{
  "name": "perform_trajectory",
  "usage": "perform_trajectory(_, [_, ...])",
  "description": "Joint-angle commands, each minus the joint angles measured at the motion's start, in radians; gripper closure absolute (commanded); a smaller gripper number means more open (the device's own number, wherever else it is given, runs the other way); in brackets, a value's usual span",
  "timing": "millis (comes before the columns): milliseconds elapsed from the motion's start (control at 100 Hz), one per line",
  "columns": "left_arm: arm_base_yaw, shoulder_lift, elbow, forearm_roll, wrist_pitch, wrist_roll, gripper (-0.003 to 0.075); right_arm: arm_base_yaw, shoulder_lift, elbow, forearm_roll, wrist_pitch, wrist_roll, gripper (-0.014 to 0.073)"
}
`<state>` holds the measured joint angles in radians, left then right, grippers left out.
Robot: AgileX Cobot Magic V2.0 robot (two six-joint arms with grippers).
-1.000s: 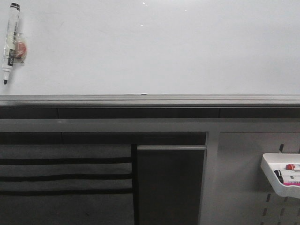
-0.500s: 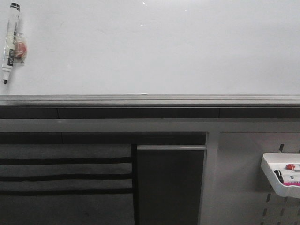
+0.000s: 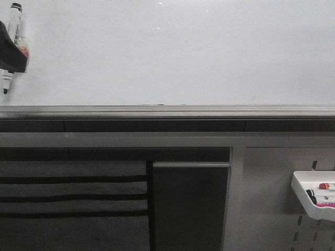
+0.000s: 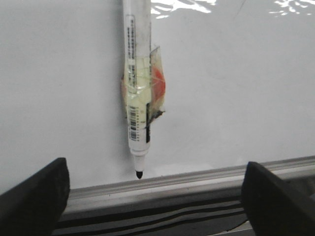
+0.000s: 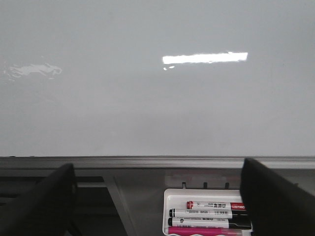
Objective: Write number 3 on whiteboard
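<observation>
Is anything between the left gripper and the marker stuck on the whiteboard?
Nothing visible. In the left wrist view the marker hangs tip-down on the whiteboard, taped at its middle, with the left gripper open and its fingers spread either side of it. Only bare board and the rail lie between.

The left tool (image 3: pixel 11 52) covers the middle of a marker (image 3: pixel 12 21) stuck upright on the blank whiteboard (image 3: pixel 178 52), tip pointing down.
</observation>
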<state>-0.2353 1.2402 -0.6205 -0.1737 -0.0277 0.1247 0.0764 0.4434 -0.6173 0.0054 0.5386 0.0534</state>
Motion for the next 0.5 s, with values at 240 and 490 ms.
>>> perform_trajectory(240, [-0.003,0.150,-0.118,0.007,-0.141,0.005,0.0195,-0.004,0.012,-0.034,-0.005,-0.076,-0.008,-0.0010])
perform_trajectory(490, [-0.003,0.205,-0.151,0.009,-0.154,0.009,0.0312,-0.004,0.012,-0.034,-0.005,-0.076,-0.008,-0.0010])
